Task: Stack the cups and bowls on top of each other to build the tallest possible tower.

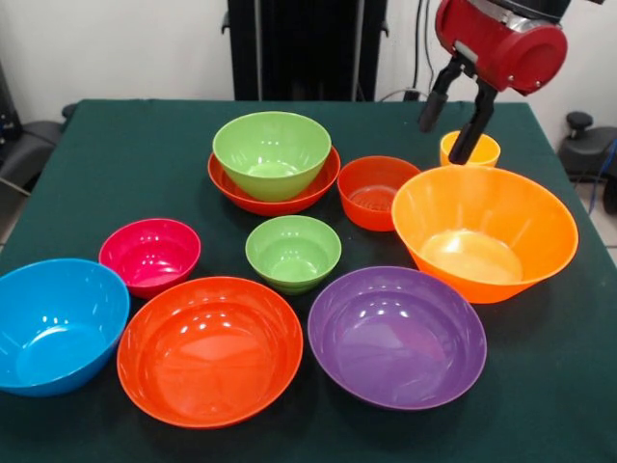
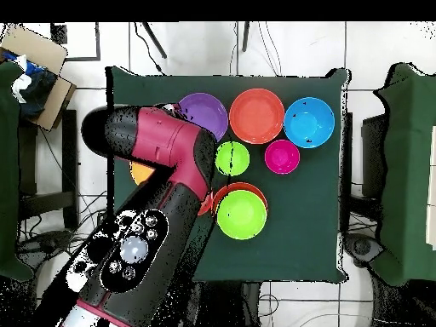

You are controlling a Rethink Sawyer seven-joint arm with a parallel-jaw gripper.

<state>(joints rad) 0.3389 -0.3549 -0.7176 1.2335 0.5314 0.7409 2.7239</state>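
Red arm [image 1: 501, 43] tilted down, gripper [image 1: 451, 126] jaws apart, empty

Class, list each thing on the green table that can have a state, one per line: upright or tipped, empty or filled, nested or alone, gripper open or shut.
Gripper: open, holding nothing, above the bowls.
Small yellow-orange plastic cup: upright, alone.
Medium lime green plastic bowl: upright, nested in the wide red-orange bowl.
Large orange plastic bowl: upright, empty.
Small red-orange bowl: upright, alone.
Purple bowl: upright, empty.
Blue bowl: upright, empty.

No text, label, brand, number or sign can be read in either view.
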